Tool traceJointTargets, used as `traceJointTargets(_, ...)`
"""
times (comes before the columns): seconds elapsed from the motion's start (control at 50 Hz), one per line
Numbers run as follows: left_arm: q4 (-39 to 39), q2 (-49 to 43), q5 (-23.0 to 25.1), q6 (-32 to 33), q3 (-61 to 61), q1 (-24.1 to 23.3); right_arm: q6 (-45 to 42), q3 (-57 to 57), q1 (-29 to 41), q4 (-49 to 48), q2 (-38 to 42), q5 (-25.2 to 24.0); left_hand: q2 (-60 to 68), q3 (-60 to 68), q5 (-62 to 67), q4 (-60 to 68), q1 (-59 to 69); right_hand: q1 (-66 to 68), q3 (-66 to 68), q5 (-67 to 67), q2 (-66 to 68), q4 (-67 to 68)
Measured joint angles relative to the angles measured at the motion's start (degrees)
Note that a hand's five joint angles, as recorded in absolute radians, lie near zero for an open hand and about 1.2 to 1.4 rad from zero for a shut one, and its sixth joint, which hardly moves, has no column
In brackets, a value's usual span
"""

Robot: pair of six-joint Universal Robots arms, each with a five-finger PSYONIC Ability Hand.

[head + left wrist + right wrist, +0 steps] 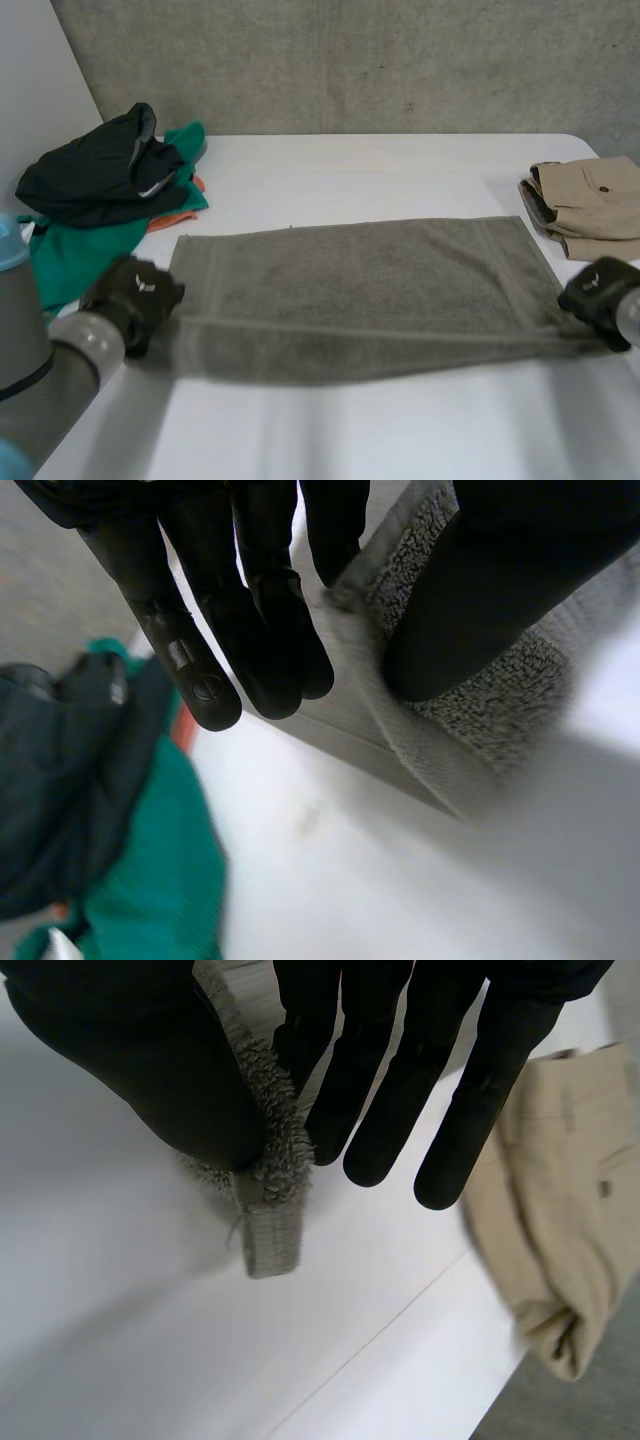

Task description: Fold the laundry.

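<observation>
A grey-green towel (360, 290) lies spread across the middle of the table, its near edge lifted and stretched between my two hands. My left hand (135, 293) holds the near left corner: in the left wrist view the thumb (490, 590) pinches the towel corner (470, 710) against the straight fingers (250, 630). My right hand (597, 293) holds the near right corner. There the thumb (140, 1060) presses the towel's hemmed corner (268, 1215) against the fingers (400, 1080).
A heap of black, green and orange clothes (105, 190) lies at the table's far left, also beside my left hand (90, 800). Folded beige trousers (590, 205) sit at the right edge, beside my right hand (560, 1220). The table's right edge (400, 1360) is close.
</observation>
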Motion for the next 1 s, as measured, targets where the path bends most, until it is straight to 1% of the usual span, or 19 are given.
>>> traceJointTargets(0.08, 5.5, -4.2, -0.1, 0.0, 3.3, -0.1, 3.4, -3.8, 2.0, -4.1, 4.1, 0.3, 0.0, 0.0, 0.0, 0.0, 0.0, 0.0, 0.0, 0.0, 0.0, 0.0)
traceJointTargets(0.12, 11.5, -9.7, -0.2, -0.1, 7.9, -0.2, 6.3, -9.3, 4.9, -7.9, 9.2, 1.0, 0.0, 0.0, 0.0, 0.0, 0.0, 0.0, 0.0, 0.1, 0.0, 0.0)
traceJointTargets(0.22, 18.0, -19.1, -1.1, -0.1, 17.1, -0.6, 8.0, -18.8, 8.1, -13.8, 17.1, 3.3, 0.0, 0.0, 0.0, 0.0, 0.0, 0.0, 0.0, 0.1, 0.0, 0.0)
traceJointTargets(0.3, 19.7, -27.5, -3.8, 0.0, 26.9, -0.9, 8.0, -26.6, 9.0, -19.5, 23.4, 5.0, 0.0, 0.0, 0.0, 0.0, 0.0, 0.0, 0.0, 0.1, 0.0, 0.0)
traceJointTargets(0.42, 19.3, -36.8, -8.0, 0.3, 39.4, -1.1, 7.5, -36.7, 9.3, -24.7, 31.6, 5.8, 0.0, 0.0, 0.0, 0.0, 0.0, 0.0, 0.0, 0.1, 0.0, 0.0)
traceJointTargets(0.44, 19.2, -37.7, -8.3, 0.4, 40.6, -1.1, 7.4, -37.9, 9.3, -25.0, 32.6, 5.8, 0.0, 0.0, 0.0, 0.0, 0.0, -1.8, -2.1, -1.8, -2.6, -2.2)
traceJointTargets(0.48, 19.0, -39.2, -8.7, 0.4, 42.6, -1.2, 7.3, -40.8, 9.5, -25.6, 35.0, 5.7, -1.9, -1.9, -1.1, -1.4, -1.2, -17.3, -19.0, -18.4, -19.2, -19.0)
traceJointTargets(0.52, 19.1, -40.3, -8.8, 0.3, 44.0, -1.5, 7.3, -43.3, 9.8, -26.1, 37.1, 5.4, -20.0, -18.5, -18.1, -19.0, -20.0, -33.7, -34.9, -35.1, -35.7, -34.8)
traceJointTargets(0.54, 19.1, -40.6, -8.8, 0.3, 44.5, -1.7, 7.4, -44.8, 10.1, -26.6, 38.3, 5.4, -24.9, -23.3, -22.9, -23.9, -25.6, -45.6, -47.1, -46.7, -47.9, -46.3)
traceJointTargets(0.56, 19.2, -40.7, -8.8, 0.2, 44.8, -1.9, 7.5, -45.8, 10.2, -27.1, 39.0, 5.3, -36.6, -36.2, -35.9, -37.1, -39.6, -49.7, -52.0, -51.8, -52.3, -52.2)
traceJointTargets(0.58, 19.2, -40.8, -8.8, 0.1, 45.0, -2.1, 7.7, -46.4, 10.4, -27.5, 39.4, 5.3, -46.8, -45.4, -45.1, -46.6, -47.6, -51.4, -54.5, -53.6, -54.2, -54.3)
traceJointTargets(0.6, 19.3, -40.8, -8.8, 0.0, 45.2, -2.4, 8.1, -47.0, 10.5, -28.1, 39.7, 5.4, -52.4, -52.0, -50.7, -52.7, -52.1, -51.7, -55.4, -54.4, -54.9, -55.4)
traceJointTargets(0.64, 19.5, -40.3, -8.7, -0.3, 45.3, -2.9, 9.4, -47.8, 10.8, -29.4, 39.6, 5.6, -56.0, -55.9, -54.6, -57.0, -53.9, -51.7, -56.2, -54.8, -55.1, -56.5)
traceJointTargets(0.7, 19.8, -38.9, -8.7, -0.8, 44.9, -3.3, 12.9, -47.4, 11.0, -31.2, 37.3, 5.9, -56.7, -56.2, -54.6, -57.4, -53.9, -51.7, -56.2, -54.8, -55.1, -56.5)
traceJointTargets(0.82, 19.8, -32.0, -8.8, -2.8, 40.9, -3.6, 20.4, -40.2, 10.4, -29.9, 26.8, 4.1, -56.7, -56.2, -54.6, -57.4, -53.9, -51.7, -56.2, -54.8, -55.1, -56.5)
traceJointTargets(0.88, 19.7, -28.2, -8.7, -4.4, 37.7, -3.6, 22.6, -35.0, 9.4, -26.7, 21.2, 1.4, -56.7, -56.2, -54.6, -57.4, -53.9, -51.7, -56.2, -54.8, -55.1, -56.5)
traceJointTargets(0.9, 19.6, -25.6, -8.6, -5.6, 35.2, -3.6, 23.8, -31.3, 8.1, -23.3, 17.8, -1.1, -56.7, -56.2, -54.6, -57.4, -53.9, -51.7, -56.2, -54.8, -55.1, -56.5)
traceJointTargets(0.96, 19.7, -22.2, -8.4, -7.6, 31.3, -3.6, 24.9, -27.6, 6.1, -18.6, 14.9, -4.1, -56.7, -56.2, -54.6, -57.4, -53.9, -51.7, -56.2, -54.8, -55.1, -56.5)
traceJointTargets(1.0, 19.8, -20.1, -8.2, -9.1, 28.5, -3.7, 26.1, -24.8, 3.9, -13.3, 13.0, -6.9, -56.7, -56.2, -54.6, -57.4, -53.9, -51.3, -55.6, -54.3, -54.5, -56.0)
